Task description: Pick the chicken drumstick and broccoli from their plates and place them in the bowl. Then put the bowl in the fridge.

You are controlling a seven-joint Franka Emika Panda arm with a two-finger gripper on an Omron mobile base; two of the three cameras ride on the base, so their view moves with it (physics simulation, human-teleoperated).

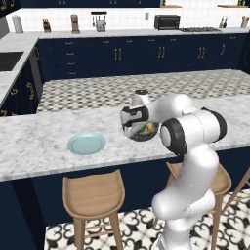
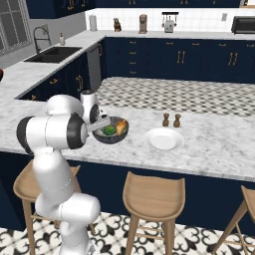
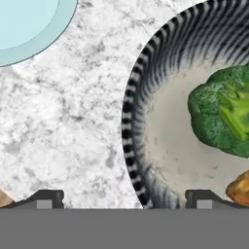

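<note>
A long marble counter (image 1: 34, 146) is seen across both base views, with wooden stools (image 1: 93, 195) tucked under its near edge and navy cabinets (image 1: 122, 53) lining the far wall. The white arm (image 1: 190, 132) is bent over the counter, its hand lowered at the bowl (image 2: 110, 130). The bowl, dark and striped outside and pale grey inside, stands on the counter between two bare plates: a light blue plate (image 1: 86, 143) on the robot's left and a white plate (image 2: 164, 139) on its right. Near the white plate, two small brown shakers (image 2: 171, 120) are set side by side. The gripper (image 3: 124, 197) is held spread wide apart just above the bowl, one fingertip over its near rim and the other over bare marble; nothing is clamped between them. Inside the bowl, the broccoli (image 3: 221, 116) lies beside the chicken drumstick (image 3: 239, 188), of which a golden edge is seen in the hand view.
</note>
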